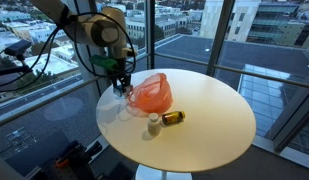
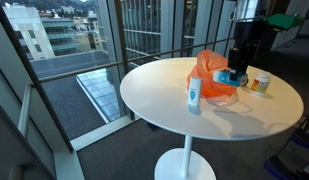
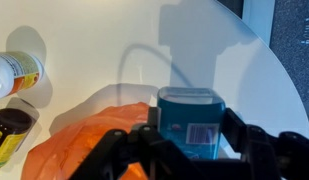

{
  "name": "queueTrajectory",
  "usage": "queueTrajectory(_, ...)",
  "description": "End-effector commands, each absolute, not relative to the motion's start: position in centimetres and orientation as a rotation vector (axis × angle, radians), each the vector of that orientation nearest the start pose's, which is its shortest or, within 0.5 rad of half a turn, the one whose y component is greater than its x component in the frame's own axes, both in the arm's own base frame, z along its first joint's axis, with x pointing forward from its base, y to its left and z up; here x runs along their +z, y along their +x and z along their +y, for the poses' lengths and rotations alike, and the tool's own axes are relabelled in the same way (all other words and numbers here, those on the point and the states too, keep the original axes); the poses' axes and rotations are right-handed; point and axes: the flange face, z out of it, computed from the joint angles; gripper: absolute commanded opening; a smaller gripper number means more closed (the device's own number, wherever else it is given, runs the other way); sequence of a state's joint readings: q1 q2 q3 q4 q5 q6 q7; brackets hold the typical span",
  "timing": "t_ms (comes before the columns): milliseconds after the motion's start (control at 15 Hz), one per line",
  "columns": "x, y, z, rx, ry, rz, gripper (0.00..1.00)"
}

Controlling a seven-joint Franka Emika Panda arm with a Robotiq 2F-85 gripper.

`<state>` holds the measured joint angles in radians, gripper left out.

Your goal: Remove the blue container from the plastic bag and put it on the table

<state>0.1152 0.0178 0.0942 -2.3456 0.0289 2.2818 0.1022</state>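
Looking through the wrist view, I saw the gripper [image 3: 191, 132] closed on the blue container [image 3: 189, 108], with a finger pressed against each side. The container sat at the edge of the orange plastic bag [image 3: 79, 150], over the white table [image 3: 194, 40]; it was lifted clear of the tabletop. An amber bottle [image 3: 9, 130] and a white bottle [image 3: 14, 72] were near the bag. I couldn't see what the bag held.
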Motion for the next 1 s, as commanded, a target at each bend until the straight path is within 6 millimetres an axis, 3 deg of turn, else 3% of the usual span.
queueTrajectory(0,30.2,48.9,11.6,0.114,-3.110,-0.179,0.39)
queueTrajectory(333,27.3,48.7,12.9,0.172,-3.089,-0.201,0.39)
queueTrajectory(933,24.6,49.6,10.8,0.205,-3.099,-0.143,0.39)
